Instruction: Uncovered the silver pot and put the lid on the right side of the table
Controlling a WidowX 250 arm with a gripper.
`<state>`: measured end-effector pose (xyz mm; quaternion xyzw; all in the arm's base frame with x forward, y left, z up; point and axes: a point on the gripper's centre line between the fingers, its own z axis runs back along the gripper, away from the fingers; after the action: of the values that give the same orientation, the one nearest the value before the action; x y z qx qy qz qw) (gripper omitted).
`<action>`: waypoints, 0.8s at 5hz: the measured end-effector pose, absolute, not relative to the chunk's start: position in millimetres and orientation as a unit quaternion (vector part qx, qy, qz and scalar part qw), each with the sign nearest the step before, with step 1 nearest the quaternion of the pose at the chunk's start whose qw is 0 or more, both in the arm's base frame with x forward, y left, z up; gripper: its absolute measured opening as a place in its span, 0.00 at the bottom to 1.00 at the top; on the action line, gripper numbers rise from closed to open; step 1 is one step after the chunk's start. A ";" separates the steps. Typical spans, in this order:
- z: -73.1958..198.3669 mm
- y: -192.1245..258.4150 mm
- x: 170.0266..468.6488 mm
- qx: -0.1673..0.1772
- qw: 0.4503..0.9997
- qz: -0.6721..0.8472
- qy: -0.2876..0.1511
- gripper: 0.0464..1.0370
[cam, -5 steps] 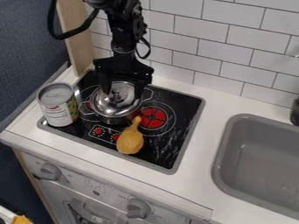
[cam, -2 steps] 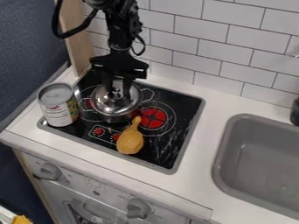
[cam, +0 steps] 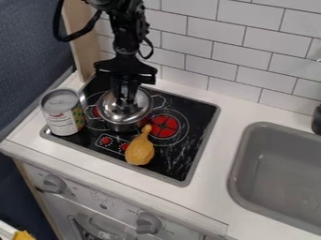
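From where I stand, looking down at a slant, I count one silver pot point(cam: 130, 126) with one shiny lid point(cam: 114, 111) on it, one tin can point(cam: 61, 117), one toy drumstick point(cam: 140, 152), two red burners point(cam: 165, 126) and two small red dials point(cam: 106, 140) on the black cooktop point(cam: 180, 161), plus one gray sink point(cam: 283, 152) and two knobs point(cam: 149, 223) on the oven front below. The black gripper point(cam: 126, 97) hangs over the pot, its fingers drawn in and pinching the lid at its top middle. A second ago those fingers were spread wide over the lid; since then they have closed in, and the gripper has shifted a little to my left. Pot, lid, can and drumstick haven't budged. The pot sits toward the back left of the cooktop, with the can just beside its left handle and the drumstick's thin end right by its front. The tiled wall point(cam: 232, 40) rises behind, a wooden post point(cam: 82, 44) stands at the back left, and there's a strip of white counter point(cam: 216, 164) between the cooktop's right edge and the sink's rim, giving some room to my right.
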<state>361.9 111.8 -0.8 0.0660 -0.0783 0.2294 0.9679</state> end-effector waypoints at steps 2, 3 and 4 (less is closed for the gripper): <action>22.3 108.8 355.9 0.077 0.972 0.215 -0.055 0.23; 44.0 91.1 360.0 0.086 0.974 0.200 -0.064 0.23; 57.9 61.9 367.7 0.081 0.980 0.166 -0.073 0.23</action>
<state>367.7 61.9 57.9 0.0813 -0.0729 0.1658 0.9801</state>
